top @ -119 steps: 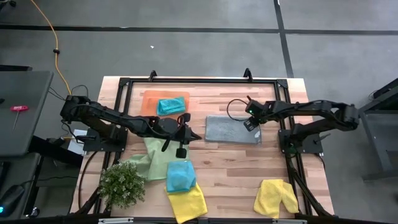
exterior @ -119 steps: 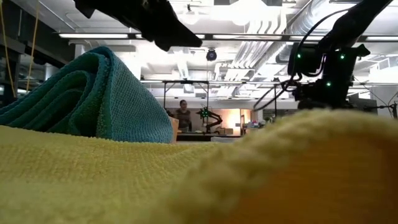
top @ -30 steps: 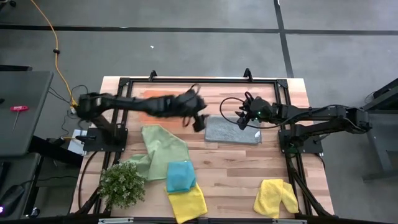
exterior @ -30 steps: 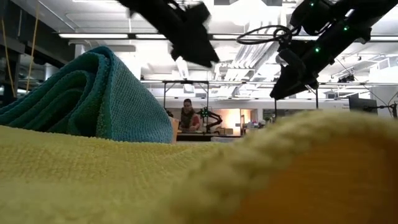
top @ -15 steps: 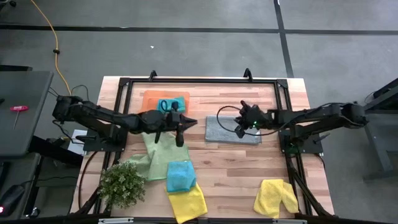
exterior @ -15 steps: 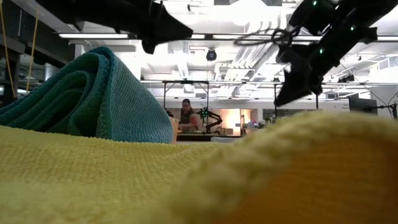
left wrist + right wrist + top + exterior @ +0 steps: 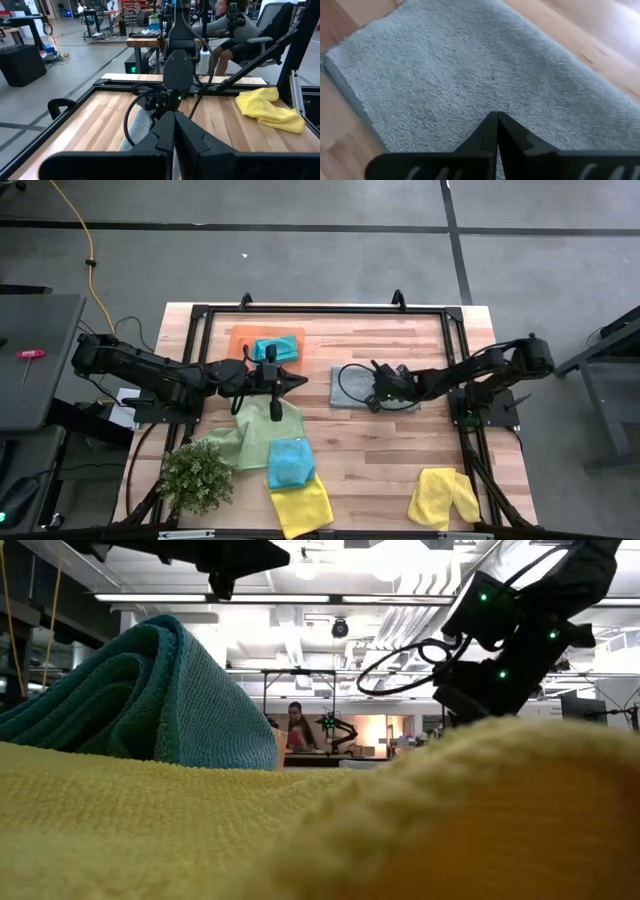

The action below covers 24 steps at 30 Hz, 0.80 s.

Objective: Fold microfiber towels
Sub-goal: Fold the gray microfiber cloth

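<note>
right hand (image 7: pixel 372 398): fingers together, empty, over the grey towel's (image 7: pixel 352 388) left part at frame centre; if I drop now I only poke the cloth, no pinch
left hand (image 7: pixel 302 379): fingers together, empty, pointing at the grey towel's left edge; the hands are near and could collide
grey towel: flat on the tabletop (image 7: pixel 400 450), already folded, I judge; dragging it would undo it
green towel (image 7: pixel 262 432): lower left, rumpled, unfolded; my left arm may snag it
</note>
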Each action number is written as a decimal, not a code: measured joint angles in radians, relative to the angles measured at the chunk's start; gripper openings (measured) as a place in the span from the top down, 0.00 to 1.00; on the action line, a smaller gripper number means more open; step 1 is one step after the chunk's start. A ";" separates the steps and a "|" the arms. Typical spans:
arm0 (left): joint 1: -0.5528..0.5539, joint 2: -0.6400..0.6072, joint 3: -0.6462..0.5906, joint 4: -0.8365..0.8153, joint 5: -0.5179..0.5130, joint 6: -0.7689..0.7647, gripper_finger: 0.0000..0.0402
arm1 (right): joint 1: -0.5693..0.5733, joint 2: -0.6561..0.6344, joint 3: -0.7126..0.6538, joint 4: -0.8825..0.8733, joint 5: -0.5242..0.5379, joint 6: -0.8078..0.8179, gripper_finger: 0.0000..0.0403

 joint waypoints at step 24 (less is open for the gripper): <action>-0.002 0.001 0.000 0.000 -0.002 0.000 1.00 | 0.168 0.203 0.003 0.338 0.055 0.177 1.00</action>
